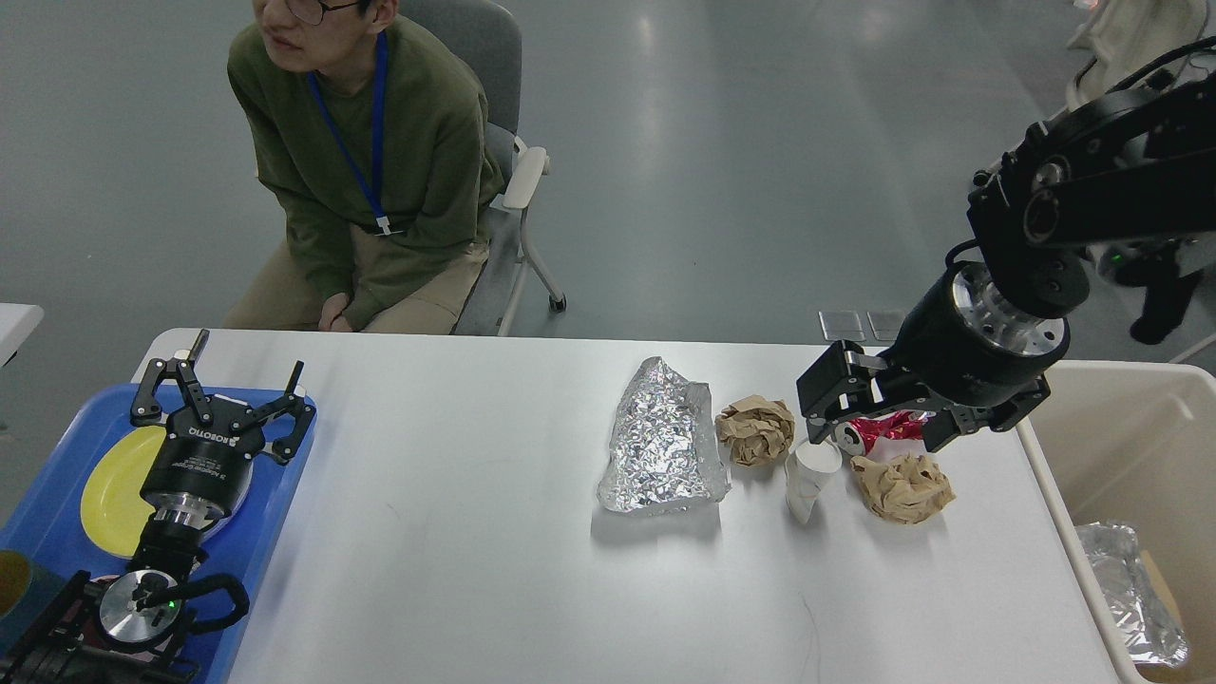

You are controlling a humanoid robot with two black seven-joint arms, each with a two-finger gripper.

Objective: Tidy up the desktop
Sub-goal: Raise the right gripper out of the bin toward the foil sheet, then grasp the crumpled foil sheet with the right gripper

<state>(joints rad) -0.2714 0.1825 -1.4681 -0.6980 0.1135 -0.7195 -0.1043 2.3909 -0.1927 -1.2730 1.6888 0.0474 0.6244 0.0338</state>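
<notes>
Bright, even overhead light fell sharply; pale glare streaked the grey floor (pixel 760 142) at upper centre, and the crumpled foil (pixel 660 442) cast a soft shadow on the table (pixel 456 532).

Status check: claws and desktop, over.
Left claw open over blue tray. Right claw open, high above desktop. Desktop holds foil, paper wads, cup.

Smooth matte white on the desktop (pixel 456 532); glossy blue plastic on the tray (pixel 275 513), with a shiny yellow plate (pixel 109 494). Crinkled, mirror-bright foil in the sheet (pixel 660 442); rough, creased brown paper in both wads (pixel 755 429) (pixel 902 486). Dented white paper on the cup (pixel 807 480), glossy red can (pixel 888 429), matte beige plastic on the bin (pixel 1121 418).
</notes>
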